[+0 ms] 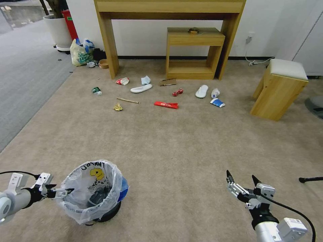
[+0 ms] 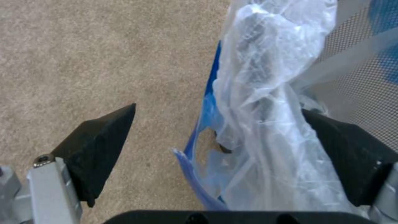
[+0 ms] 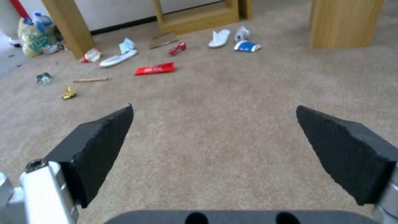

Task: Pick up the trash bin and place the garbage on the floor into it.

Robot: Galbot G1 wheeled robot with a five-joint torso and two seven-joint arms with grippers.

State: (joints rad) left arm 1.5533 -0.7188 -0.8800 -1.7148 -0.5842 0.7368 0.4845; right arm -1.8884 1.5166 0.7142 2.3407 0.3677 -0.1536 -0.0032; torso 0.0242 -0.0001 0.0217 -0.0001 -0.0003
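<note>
Nearest to me, my left claw (image 1: 67, 191) is reaching steeply down at the trash bin (image 1: 92, 191), its wedge-shaped black pads spread apart and straddling the near rim, one outside over carpet, one inside against the crinkly clear liner (image 2: 265, 102) and mesh wall. The bin is standing upright on the floor (image 1: 175, 144), a flat beige short-pile carpet. My right claw (image 1: 243, 178) is hovering over bare carpet, well apart from the bin, its textured pointed pads wide apart on nothing. Farther off, the garbage is lying scattered: a flat red wrapper (image 1: 166, 105), a thin wooden stick (image 1: 127, 100), a crumpled yellow scrap (image 1: 117, 107), two white slippers (image 1: 141, 88), and a blue-white paper cup (image 1: 217, 103).
</note>
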